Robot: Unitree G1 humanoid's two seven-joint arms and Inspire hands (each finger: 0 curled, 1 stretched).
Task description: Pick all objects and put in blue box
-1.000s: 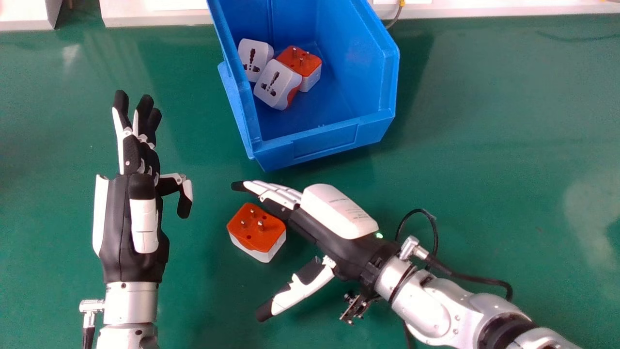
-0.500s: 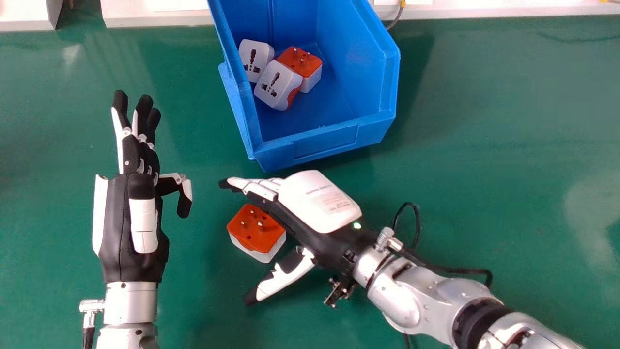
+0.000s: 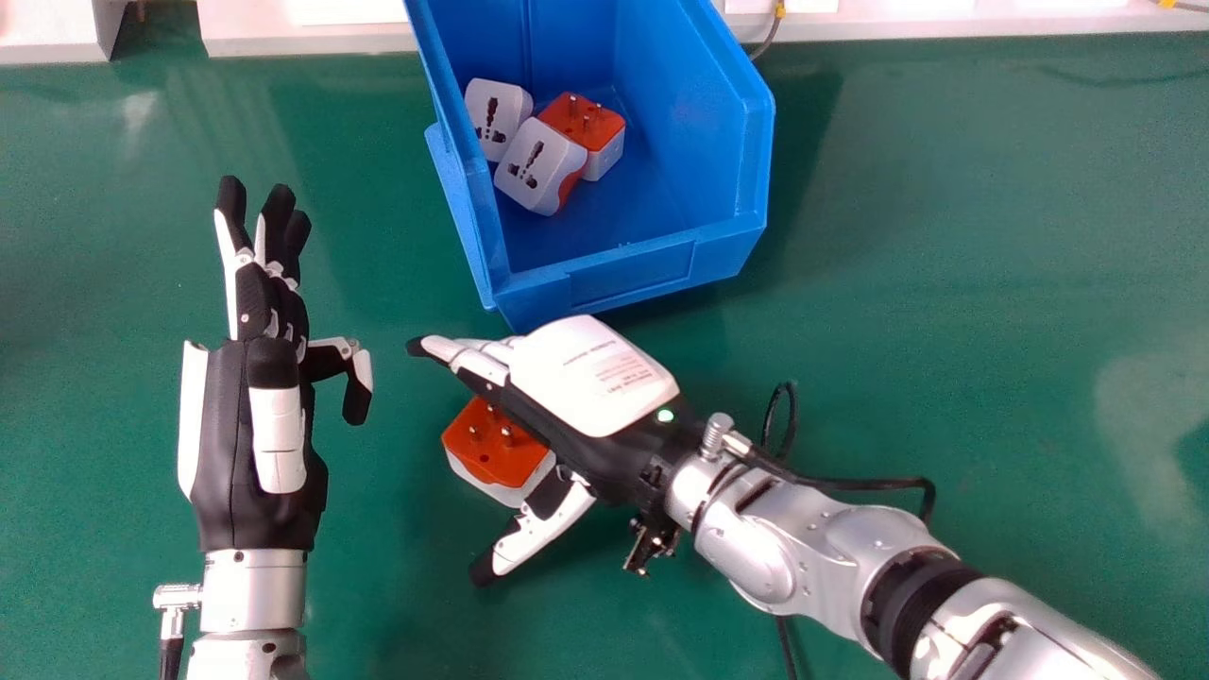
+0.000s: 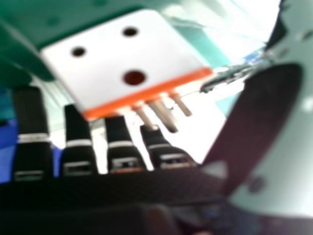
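Looks like the grasping step: on the bench (image 3: 945,283), just this side of the blue box (image 3: 633,269), sits an orange-and-white adapter (image 3: 491,449); three adapters (image 3: 538,165) lie inside. Right hand (image 3: 595,378) straddles it, fingers straight, thumb wide, gripping nothing! Next, it should close firmly, then lift boxward. Left hand (image 3: 269,425): idle, left of the box.

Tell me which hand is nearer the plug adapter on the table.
The right hand: it is right at the plug adapter, overlapping its edge in the head view. The left hand is off to its left, across bare table.
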